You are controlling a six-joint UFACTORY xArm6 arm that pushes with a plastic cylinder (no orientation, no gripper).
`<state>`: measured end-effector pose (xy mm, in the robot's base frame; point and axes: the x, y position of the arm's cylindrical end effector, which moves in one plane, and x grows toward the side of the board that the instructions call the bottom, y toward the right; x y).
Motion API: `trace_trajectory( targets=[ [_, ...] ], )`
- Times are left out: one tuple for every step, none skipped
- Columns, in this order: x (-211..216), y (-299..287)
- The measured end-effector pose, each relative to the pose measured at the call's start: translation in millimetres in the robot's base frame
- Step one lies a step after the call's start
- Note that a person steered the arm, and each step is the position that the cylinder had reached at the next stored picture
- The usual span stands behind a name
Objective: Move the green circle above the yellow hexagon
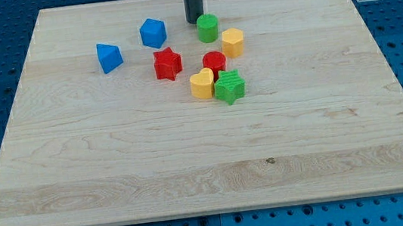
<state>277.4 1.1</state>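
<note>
The green circle (pixel 208 28) is a short green cylinder standing near the top middle of the wooden board (pixel 116 161). The yellow hexagon (pixel 233 42) stands just to its lower right, almost touching it. My tip (pixel 195 20) is the lower end of the dark rod that comes down from the view's top. It sits right at the green circle's upper left edge, close against it.
A red circle (pixel 214 62), a yellow heart (pixel 201 85) and a green star (pixel 229 86) are bunched below the hexagon. A red star (pixel 168 63) lies left of them. A blue hexagon-like block (pixel 153 33) and a blue triangle-like block (pixel 109 57) lie further left.
</note>
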Motion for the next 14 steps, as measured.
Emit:
trace_trajectory(
  targets=[
    [16.1,-1.0],
    [19.0,-1.0],
    [19.1,-1.6],
    [19.1,-3.4],
    [19.1,-3.5],
    [19.1,-2.6],
    [19.1,4.2],
    [19.1,13.0],
    [19.1,20.0],
    [19.1,22.2],
    [19.1,24.7],
    [19.2,42.8],
    [19.2,57.0],
    [19.2,69.5]
  ],
)
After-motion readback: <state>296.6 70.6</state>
